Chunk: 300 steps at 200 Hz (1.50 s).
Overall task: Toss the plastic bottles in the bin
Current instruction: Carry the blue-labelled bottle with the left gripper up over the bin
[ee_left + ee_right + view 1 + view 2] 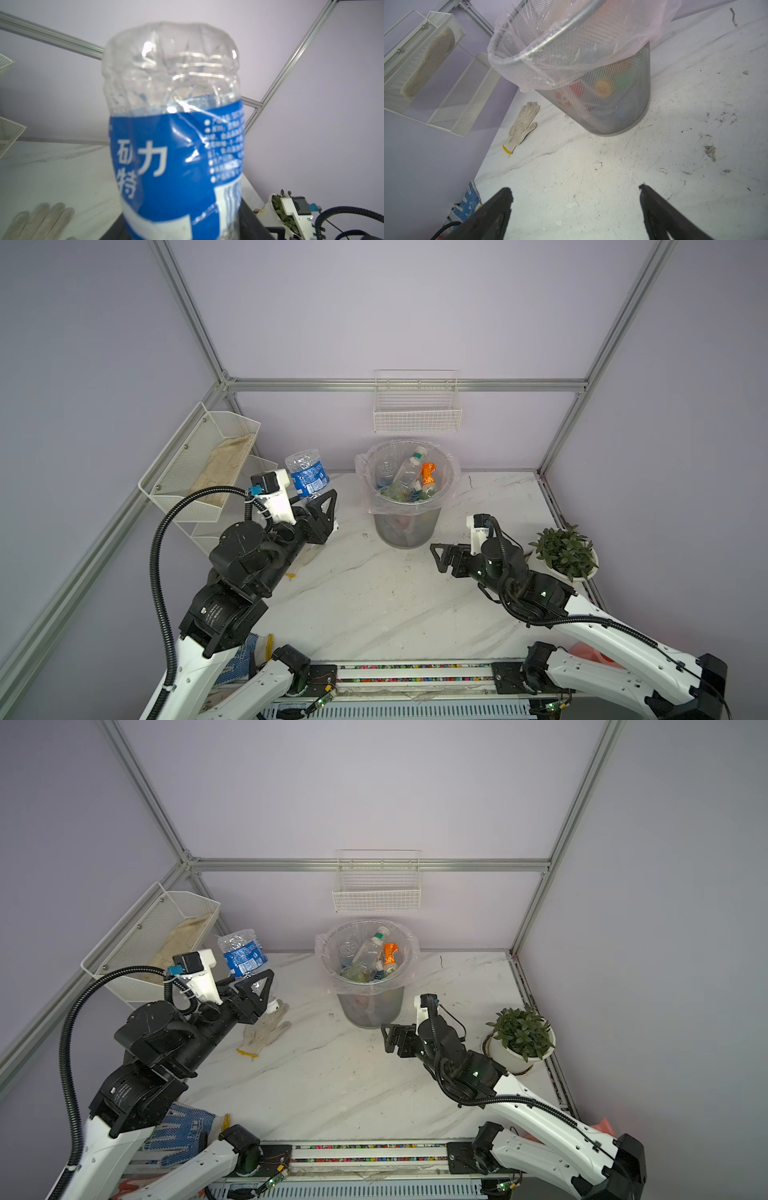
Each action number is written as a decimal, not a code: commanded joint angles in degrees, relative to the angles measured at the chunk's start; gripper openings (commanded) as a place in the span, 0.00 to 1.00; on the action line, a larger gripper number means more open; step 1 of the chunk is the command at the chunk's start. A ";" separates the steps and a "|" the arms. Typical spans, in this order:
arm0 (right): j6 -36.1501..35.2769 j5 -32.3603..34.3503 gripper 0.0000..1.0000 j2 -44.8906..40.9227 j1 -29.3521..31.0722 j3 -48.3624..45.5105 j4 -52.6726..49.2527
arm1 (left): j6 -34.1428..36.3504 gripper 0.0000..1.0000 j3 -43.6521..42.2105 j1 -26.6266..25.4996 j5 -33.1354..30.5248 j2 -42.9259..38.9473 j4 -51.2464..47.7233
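The left gripper is clamped on the lower neck end of a clear bottle with a blue label, which it holds upside down, with the ribbed base up and the white cap pointing down past the black fingers. In the left wrist view that bottle fills most of the picture. It hangs raised above the table, to the left of the bin and apart from its rim. Below it a white work glove lies flat on the marble top. The right gripper stands wide apart and empty, well above the table just in front and to the right of the bin. In both top views the bin holds several bottles, among them an orange-labelled one and a clear one with a green collar. A potted plant sits beyond the right arm.
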 commanded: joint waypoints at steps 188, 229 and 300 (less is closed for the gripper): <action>-0.36 8.25 0.97 -3.77 -0.20 1.32 -3.47 | 7.28 0.37 10.63 -2.58 9.10 14.89 12.80; -0.73 8.30 0.97 -4.30 -0.21 2.06 -4.21 | 9.48 0.37 14.53 -3.52 8.50 21.33 13.05; -0.46 7.89 0.97 -5.62 -0.22 3.46 -6.17 | 12.07 0.51 47.56 -3.59 8.02 50.69 -15.54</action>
